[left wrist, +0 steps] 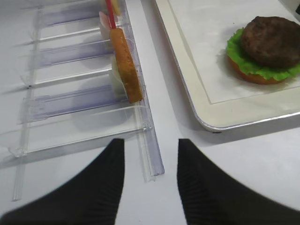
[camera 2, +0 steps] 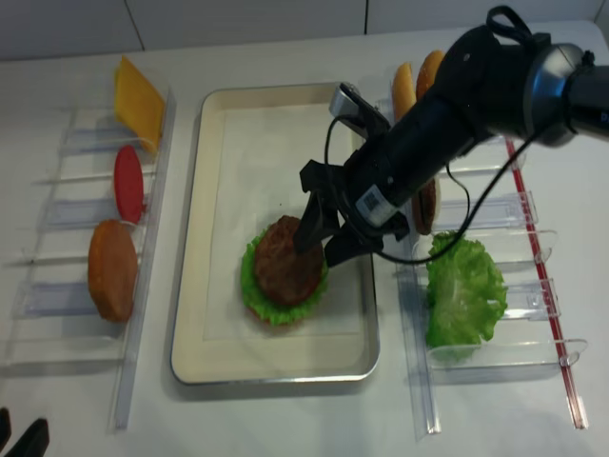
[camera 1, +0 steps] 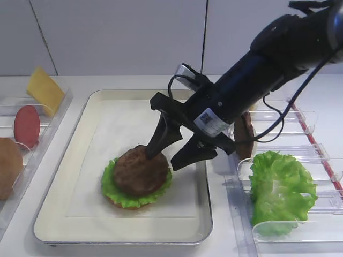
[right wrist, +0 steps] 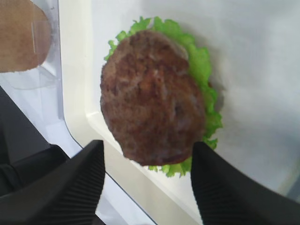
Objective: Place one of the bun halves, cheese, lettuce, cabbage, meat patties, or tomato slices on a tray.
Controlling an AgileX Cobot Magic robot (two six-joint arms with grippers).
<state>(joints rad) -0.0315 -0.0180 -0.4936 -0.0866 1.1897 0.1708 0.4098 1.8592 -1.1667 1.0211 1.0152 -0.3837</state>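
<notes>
White tabletop, paper-lined tray (camera 1: 80, 136): the right gripper (camera 1: 170, 151), jaws spread wide and holding nothing, hangs just above and right of a meat patty (camera 1: 139, 170) resting on lettuce (camera 1: 110, 187) and a bun half (left wrist: 248, 76); the left gripper (left wrist: 149, 185) idles, spread, well apart.

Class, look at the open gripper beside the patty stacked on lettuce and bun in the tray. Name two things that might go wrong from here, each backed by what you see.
1. The right gripper is open with one finger seemingly at the patty edge; lifting away might drag the patty off the lettuce.
2. The patty sits off-centre, overhanging the lettuce on one side in the right wrist view, so it may slide.
3. The stack lies near the tray rim; a nudge could push it against it.
</notes>
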